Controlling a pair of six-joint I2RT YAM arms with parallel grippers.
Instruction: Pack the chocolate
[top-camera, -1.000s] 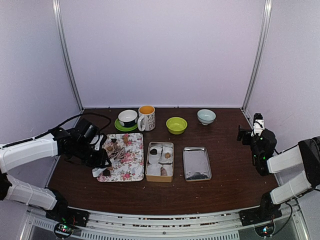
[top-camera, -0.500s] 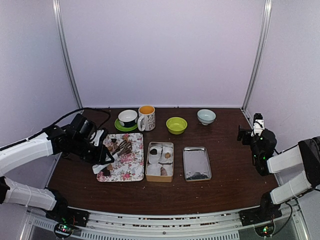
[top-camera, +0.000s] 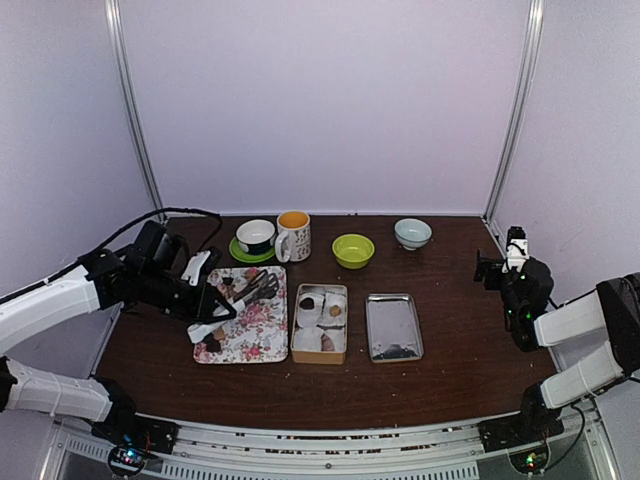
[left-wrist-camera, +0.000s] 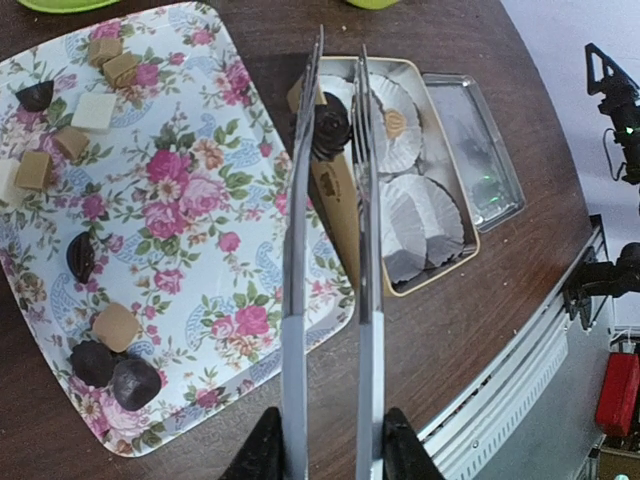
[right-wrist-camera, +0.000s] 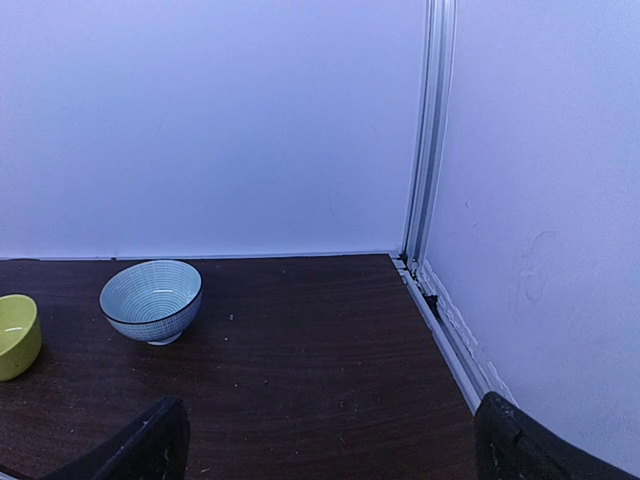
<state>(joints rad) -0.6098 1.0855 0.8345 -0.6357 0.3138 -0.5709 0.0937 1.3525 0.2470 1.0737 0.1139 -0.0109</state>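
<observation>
Tongs sit clamped in the left gripper, blades nearly together over the floral tray. Chocolate lies scattered on that tray. We recommend straddling one lump squarely, squeezing gently, then carrying it level to the tin.

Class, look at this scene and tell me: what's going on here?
The left gripper is clamped on a pair of slim silver tongs, held above the floral tray, tips pointing toward the tin. Most of the chocolate lies loose on that tray. A few pieces already sit in the tin's white paper cups. The right gripper hangs open at the far right, holding nothing.
</observation>
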